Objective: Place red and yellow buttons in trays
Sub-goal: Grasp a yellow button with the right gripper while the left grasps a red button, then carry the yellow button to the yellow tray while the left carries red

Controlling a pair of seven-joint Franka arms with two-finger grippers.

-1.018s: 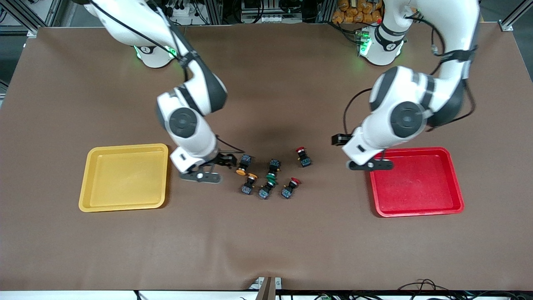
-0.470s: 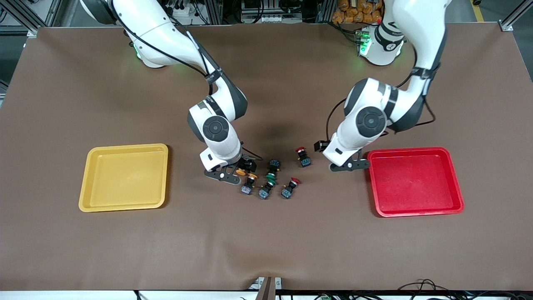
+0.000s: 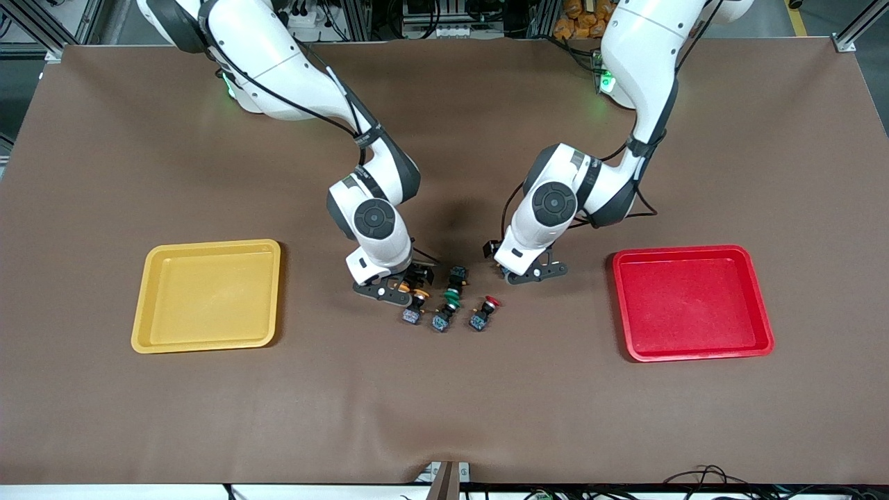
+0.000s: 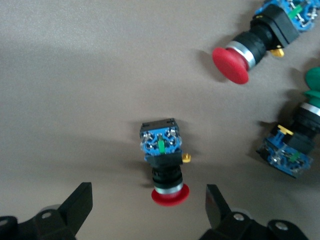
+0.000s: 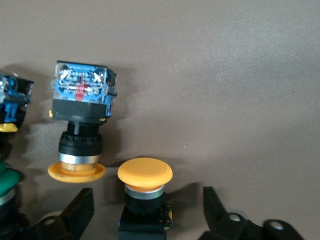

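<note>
Starting big, you have the yellow tray (image 3: pixel 206 296) at the right arm's end of the table and the red tray (image 3: pixel 694 303) at the left arm's end, both with bare cloth around their rims. Between them, your right gripper (image 5: pixel 145 212) straddles a yellow button (image 5: pixel 144 186), fingers apart, another yellow button (image 5: pixel 81 128) just beside. Your left gripper (image 4: pixel 150 210) brackets a red button (image 4: pixel 164 161), jaws wide; the second red button (image 4: pixel 250 46) lies well apart.
</note>
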